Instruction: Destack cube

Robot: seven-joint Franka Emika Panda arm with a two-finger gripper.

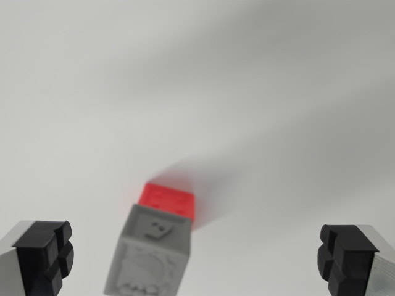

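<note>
A grey cube (150,256) with a raised pattern on its faces stands on top of a red cube (168,200), of which only the far upper part shows behind it. The stack sits low in the wrist view, left of centre, on a white surface (247,92). My gripper (194,259) is open, its two black fingertips wide apart at the bottom corners. The left fingertip (46,256) and right fingertip (345,259) flank the stack without touching it. The stack is nearer the left fingertip.
The plain white surface fills the remainder of the view, with a soft shadow (259,166) stretching from the cubes toward the upper right. Nothing else is in sight.
</note>
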